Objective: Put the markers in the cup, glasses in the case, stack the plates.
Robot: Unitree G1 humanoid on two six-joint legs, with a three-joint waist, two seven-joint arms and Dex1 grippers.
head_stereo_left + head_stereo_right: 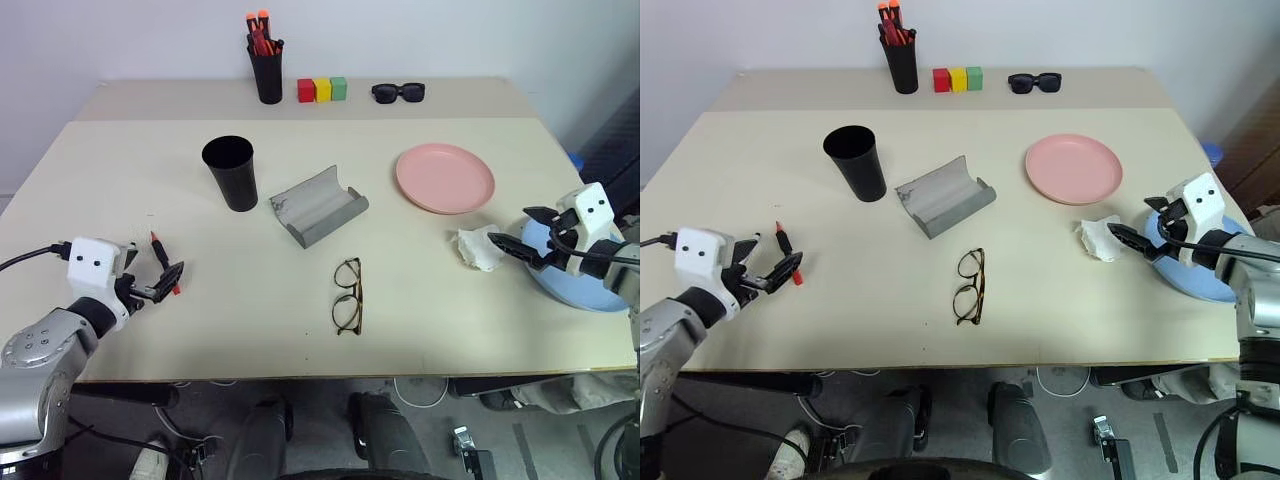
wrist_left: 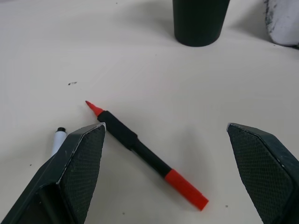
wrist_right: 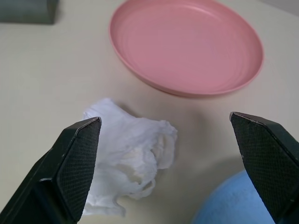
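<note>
Near the left edge of the tabletop, the left gripper is hovering with its fingers spread apart over the red marker; the white marker is lying just beside it. The black cup is standing farther in, beside the open grey case. The glasses are lying folded shut toward the front edge. At the right edge, the right gripper is holding its fingers apart above a crumpled tissue, between the pink plate and the blue plate.
</note>
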